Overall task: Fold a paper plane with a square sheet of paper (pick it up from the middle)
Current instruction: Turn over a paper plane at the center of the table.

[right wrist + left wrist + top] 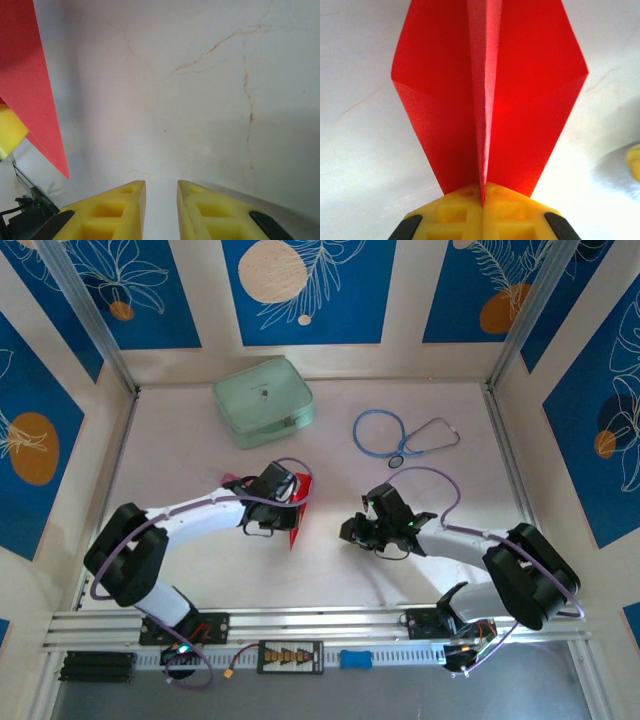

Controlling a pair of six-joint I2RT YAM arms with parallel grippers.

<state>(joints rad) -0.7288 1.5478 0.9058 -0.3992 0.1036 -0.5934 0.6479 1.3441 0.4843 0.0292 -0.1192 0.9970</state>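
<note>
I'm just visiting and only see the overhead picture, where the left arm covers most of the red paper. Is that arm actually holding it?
Observer: Yes. Its wrist camera shows the left fingers shut on the paper plane's raised middle fold.
Visitor: So it's folded already?
Observer: Partly, at least. Two flat wings spread to either side of that fold and narrow toward the far end.
Visitor: Is the other arm holding anything?
Observer: No. The right fingers stand slightly apart, with bare table showing between them.
</note>
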